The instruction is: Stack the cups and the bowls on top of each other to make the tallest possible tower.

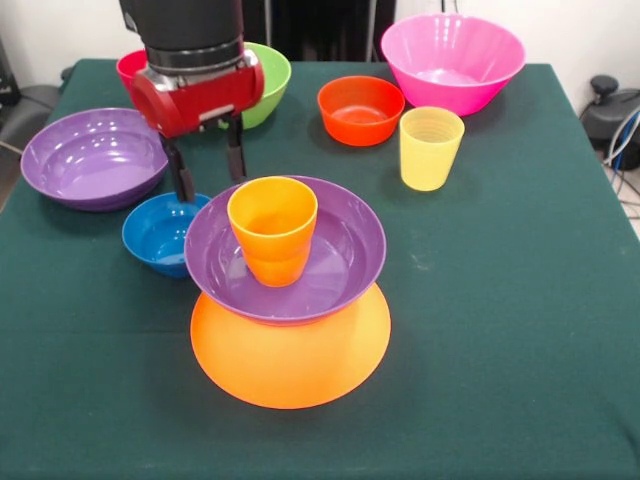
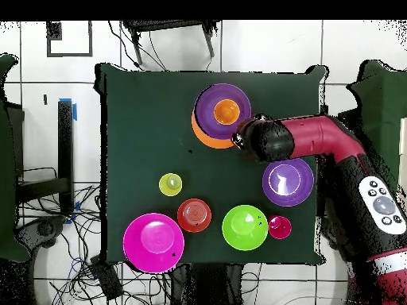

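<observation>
The tower stands in the middle of the table: an upturned yellow-orange bowl [image 1: 290, 355] [image 2: 202, 133], a purple bowl [image 1: 335, 255] [image 2: 211, 102] upright on it, and an orange cup [image 1: 272, 228] [image 2: 226, 112] upright in that. My gripper [image 1: 210, 182] [image 2: 241, 141] hangs just behind the tower's left side and is open and empty. One finger [image 1: 183, 180] hangs well above the small blue bowl [image 1: 158, 235]. The other finger stands behind the purple bowl's rim. My arm hides the blue bowl in the overhead view.
A second purple bowl [image 1: 95, 158] [image 2: 288, 181] lies left of the gripper. Along the far edge are a red-pink cup [image 1: 128, 65] [image 2: 279, 226], green bowl [image 1: 272, 72] [image 2: 245, 227], orange-red bowl [image 1: 360, 110] [image 2: 194, 214], yellow cup [image 1: 430, 148] [image 2: 170, 184] and pink bowl [image 1: 452, 60] [image 2: 153, 242].
</observation>
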Controlling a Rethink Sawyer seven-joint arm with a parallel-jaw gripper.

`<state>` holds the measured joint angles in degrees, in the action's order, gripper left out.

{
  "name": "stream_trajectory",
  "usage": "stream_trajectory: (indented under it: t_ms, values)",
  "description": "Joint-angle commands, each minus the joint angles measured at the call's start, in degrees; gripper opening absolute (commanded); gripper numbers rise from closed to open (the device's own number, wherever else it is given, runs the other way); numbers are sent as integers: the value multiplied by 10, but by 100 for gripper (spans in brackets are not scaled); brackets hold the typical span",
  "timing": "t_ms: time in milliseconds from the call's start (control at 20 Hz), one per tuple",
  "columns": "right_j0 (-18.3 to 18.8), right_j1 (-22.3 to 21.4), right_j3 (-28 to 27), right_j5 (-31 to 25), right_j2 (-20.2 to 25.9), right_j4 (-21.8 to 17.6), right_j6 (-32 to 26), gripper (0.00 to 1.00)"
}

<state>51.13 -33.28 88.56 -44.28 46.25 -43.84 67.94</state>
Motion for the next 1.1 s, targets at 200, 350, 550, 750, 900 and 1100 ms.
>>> stream_trajectory:
  t_ms: [200, 350, 550, 750, 900, 1100]
  values:
    - [-1, -4, 38, -69, -16, 10, -101, 100]
    - [10, 7, 50, -35, -28, -9, -86, 100]
    - [31, 30, 72, 22, -37, -34, -67, 100]
    - [53, 38, 90, 52, -30, -47, -73, 100]
    - [56, 42, 97, 69, -39, -59, -52, 100]
    - [52, 39, 104, 84, -55, -72, -21, 100]
